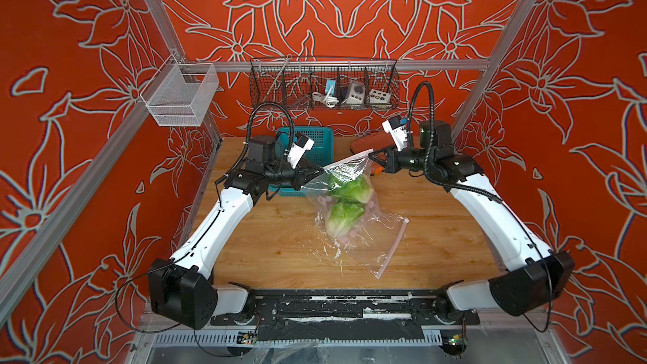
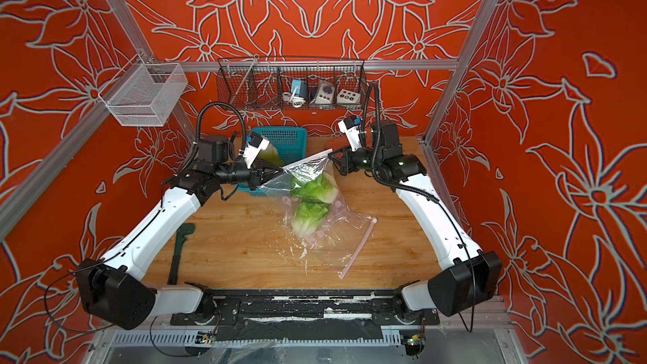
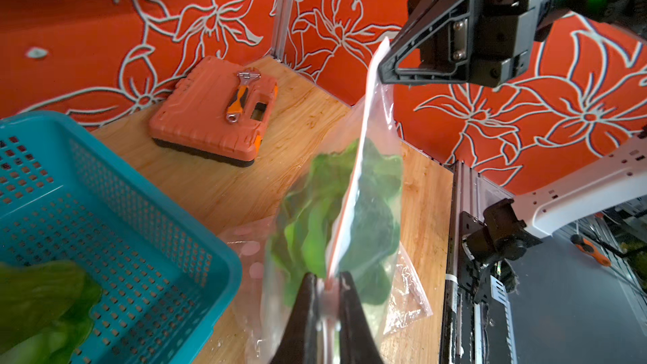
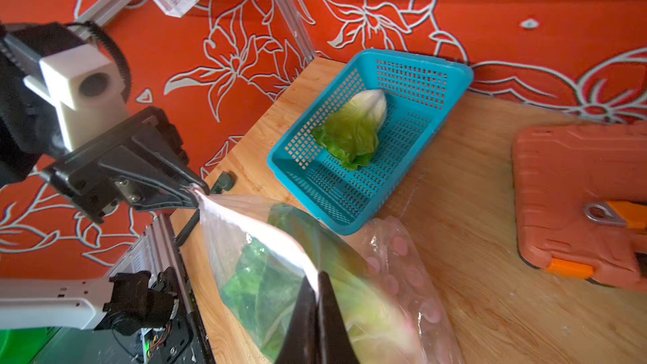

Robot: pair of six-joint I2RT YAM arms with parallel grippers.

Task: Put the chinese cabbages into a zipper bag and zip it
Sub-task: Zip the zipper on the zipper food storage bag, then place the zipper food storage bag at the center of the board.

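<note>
- The left claw is closed on 1 top corner of the zipper bag; in the left wrist view its 2 fingers pinch the bag's top strip.
- The right claw is closed on the other top corner, so the strip runs taut between the 2 claws.
- The zipper bag hangs just beside the teal basket, on the side toward the right arm, with its top lifted and its bottom down near the table.
- 2 of the chinese cabbages are inside the zipper bag, 1 higher and 1 lower, leaves showing green through the plastic.
- Whether the strip is sealed along its length I cannot tell.
- The 3rd cabbage lies in the teal basket, white base toward the basket's far wall, leaves toward its middle.
- A 2nd clear bag with pink dots lies flat on the table, further from the teal basket than the held bag, partly under that bag's lower end.
- An orange tool case lies near the teal basket on the right arm's side, with a wrench on its lid.
- A black wire rack hangs on the wall above the teal basket and holds small white and blue devices.
</note>
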